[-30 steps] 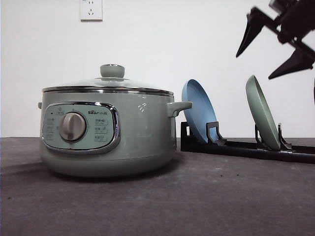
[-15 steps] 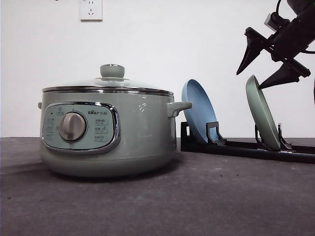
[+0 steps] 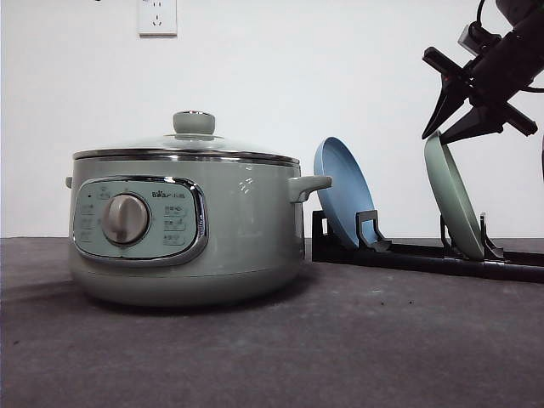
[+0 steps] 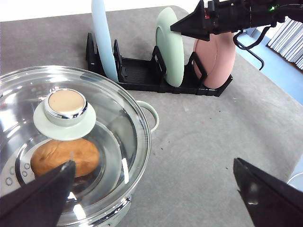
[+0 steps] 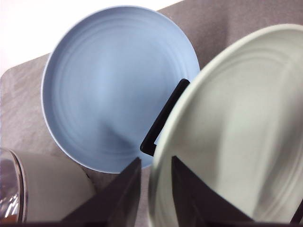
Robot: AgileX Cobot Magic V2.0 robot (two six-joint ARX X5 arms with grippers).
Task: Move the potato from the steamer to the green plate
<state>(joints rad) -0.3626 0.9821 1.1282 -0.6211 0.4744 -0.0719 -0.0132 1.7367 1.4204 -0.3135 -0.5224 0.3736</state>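
Observation:
The sage-green steamer [image 3: 183, 229] stands at the left with its glass lid [image 4: 109, 123] on. Through the lid the orange-brown potato [image 4: 64, 158] shows inside. My left gripper [image 4: 151, 198] hovers open and wide over the lid, holding nothing. The green plate [image 3: 452, 200] stands on edge in a black rack [image 3: 425, 253]. My right gripper [image 3: 433, 136] is at the plate's top rim. In the right wrist view the green plate's rim [image 5: 158, 184] sits between the fingers [image 5: 118, 194], a thin gap still showing, so the gripper [image 5: 156, 160] is open.
A blue plate [image 3: 342, 200] leans in the same rack, nearer the steamer, and a pink plate [image 4: 215, 56] stands to the right of the green one. The steamer's side handle [image 3: 308, 185] juts toward the rack. Dark grey tabletop [image 3: 357, 340] lies in front.
My right gripper has come down from above the rack onto the green plate's top rim. Its fingers have drawn closer together around that rim.

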